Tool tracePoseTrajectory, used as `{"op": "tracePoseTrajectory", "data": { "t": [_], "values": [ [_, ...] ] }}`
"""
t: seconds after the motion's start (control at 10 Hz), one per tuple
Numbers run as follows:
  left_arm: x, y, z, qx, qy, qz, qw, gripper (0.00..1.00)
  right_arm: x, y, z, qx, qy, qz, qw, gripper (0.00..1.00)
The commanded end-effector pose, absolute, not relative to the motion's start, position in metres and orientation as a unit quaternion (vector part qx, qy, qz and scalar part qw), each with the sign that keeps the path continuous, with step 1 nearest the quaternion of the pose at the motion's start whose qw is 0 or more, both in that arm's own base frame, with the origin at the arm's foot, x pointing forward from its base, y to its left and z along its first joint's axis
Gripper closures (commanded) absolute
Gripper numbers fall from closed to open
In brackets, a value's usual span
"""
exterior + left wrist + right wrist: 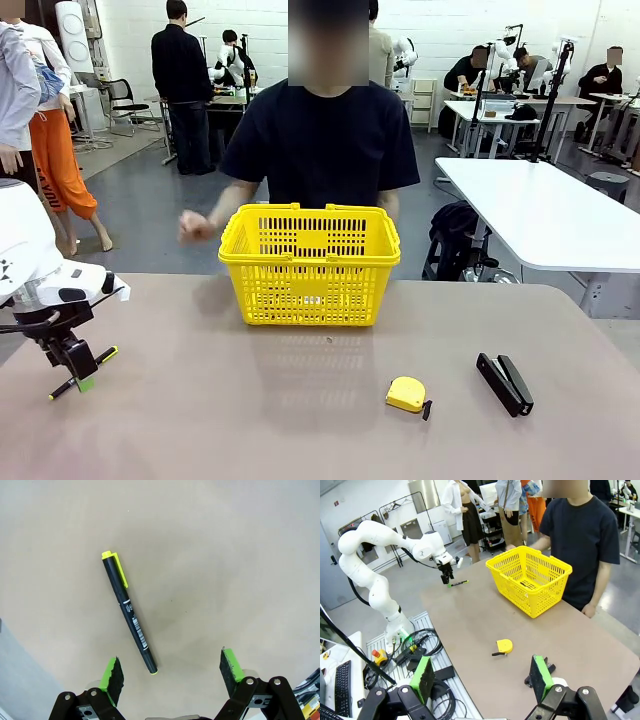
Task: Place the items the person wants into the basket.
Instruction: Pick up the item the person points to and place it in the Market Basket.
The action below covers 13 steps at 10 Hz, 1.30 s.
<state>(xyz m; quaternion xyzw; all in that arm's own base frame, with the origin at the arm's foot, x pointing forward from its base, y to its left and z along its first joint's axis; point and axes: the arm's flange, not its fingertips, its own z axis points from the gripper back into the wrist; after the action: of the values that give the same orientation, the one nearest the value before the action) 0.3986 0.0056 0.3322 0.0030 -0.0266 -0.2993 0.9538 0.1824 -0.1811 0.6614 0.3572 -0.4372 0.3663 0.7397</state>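
A thin black pen with yellow accents (129, 611) lies flat on the tan table (200, 420) at the near left. My left gripper (172, 670) hangs open just above it, and the pen's lower end sits close to the left finger. From the front, that gripper (72, 375) stands over the pen (92, 366). The yellow basket (310, 265) stands at the far middle, in front of the person (320, 140), who holds a fist (195, 228) beside it. Nothing lies on the basket's (555, 577) floor. My right gripper (481, 677) is open and holds nothing.
A small yellow tape measure (406, 394) and a black stapler (504, 383) lie at the near right of the table. The stapler (549, 669) sits just behind my right finger. A white table (550, 215) stands beyond the far right corner.
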Motion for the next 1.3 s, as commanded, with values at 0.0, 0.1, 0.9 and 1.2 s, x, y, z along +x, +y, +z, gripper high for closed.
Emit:
{"op": "tracePoseTrajectory", "data": {
  "t": [0.0,0.1,0.9,1.2],
  "values": [
    [0.397,0.004,0.323,-0.002,-0.042,-0.307,0.951,0.0,0.184,-0.181,0.663,0.363,-0.446,0.371,0.729,0.0],
    [0.399,0.002,0.321,-0.001,-0.043,-0.308,0.951,0.0,0.184,-0.181,0.663,0.363,-0.446,0.371,0.729,0.0],
    [0.42,0.007,0.31,0.035,-0.071,-0.283,0.956,0.0,0.184,-0.181,0.663,0.363,-0.446,0.371,0.729,0.0],
    [0.424,0.007,0.312,0.035,-0.058,-0.276,0.959,0.0,0.184,-0.181,0.663,0.363,-0.446,0.371,0.729,0.0]
  ]
}}
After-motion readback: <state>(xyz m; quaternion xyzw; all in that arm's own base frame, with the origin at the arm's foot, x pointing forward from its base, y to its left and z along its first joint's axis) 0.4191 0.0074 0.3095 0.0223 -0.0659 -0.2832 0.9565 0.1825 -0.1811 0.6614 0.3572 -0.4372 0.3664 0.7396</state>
